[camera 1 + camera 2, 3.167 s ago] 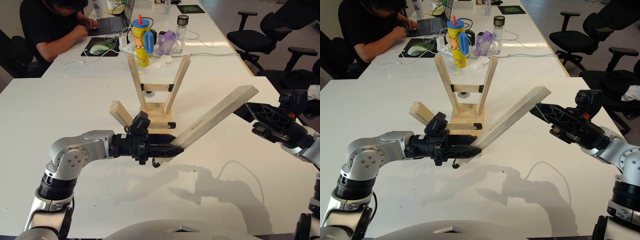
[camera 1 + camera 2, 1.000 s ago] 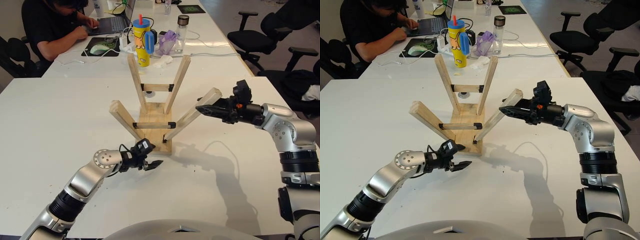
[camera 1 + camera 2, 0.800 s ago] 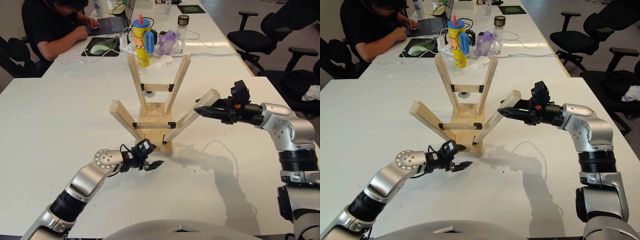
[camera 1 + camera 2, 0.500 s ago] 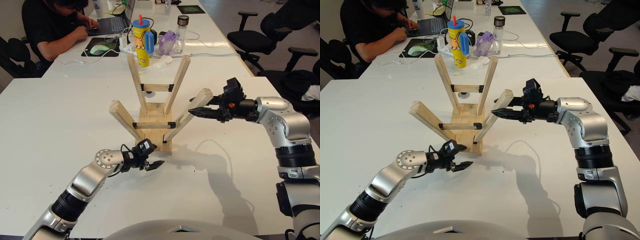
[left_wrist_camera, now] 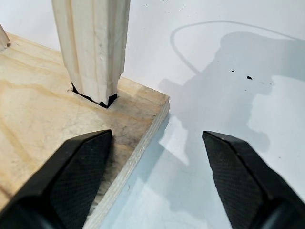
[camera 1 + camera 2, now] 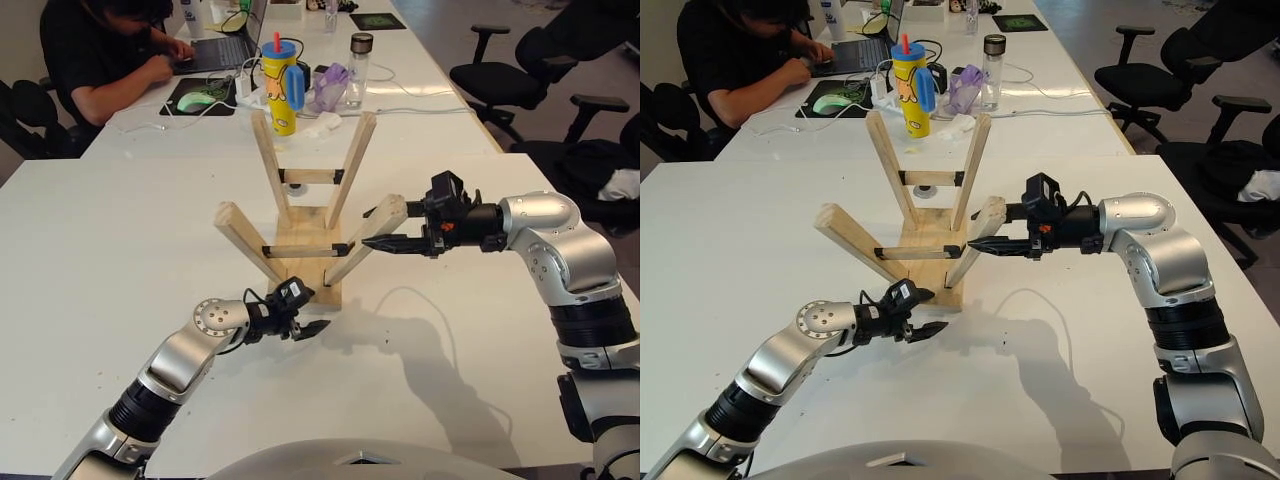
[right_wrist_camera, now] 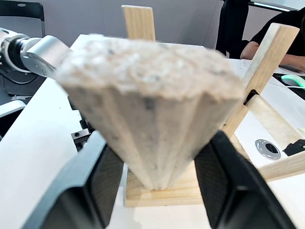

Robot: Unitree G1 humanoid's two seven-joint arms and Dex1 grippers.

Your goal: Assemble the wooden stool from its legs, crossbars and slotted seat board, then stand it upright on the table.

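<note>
Centre frame, the right gripper [image 6: 372, 230], fingers apart, straddles a splayed leg [image 6: 352, 258]. It should clamp squarely, then straighten gently while the left gripper [image 6: 305, 326], also spread, pins the seat board [image 5: 43, 119].

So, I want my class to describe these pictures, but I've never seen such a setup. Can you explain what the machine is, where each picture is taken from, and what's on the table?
It is a humanoid robot with two arms, each ending in a two-fingered hand. The two wide pictures come from cameras in its head, looking down over the arms. The two close-ups come from a camera on each wrist. On the white table a wooden stool sits upside down. Its seat board lies flat and four legs point up, joined by crossbars. The left hand is open and empty, beside the seat board's near corner. The right hand is at the top end of the near right leg; whether it grips is unclear.
</note>
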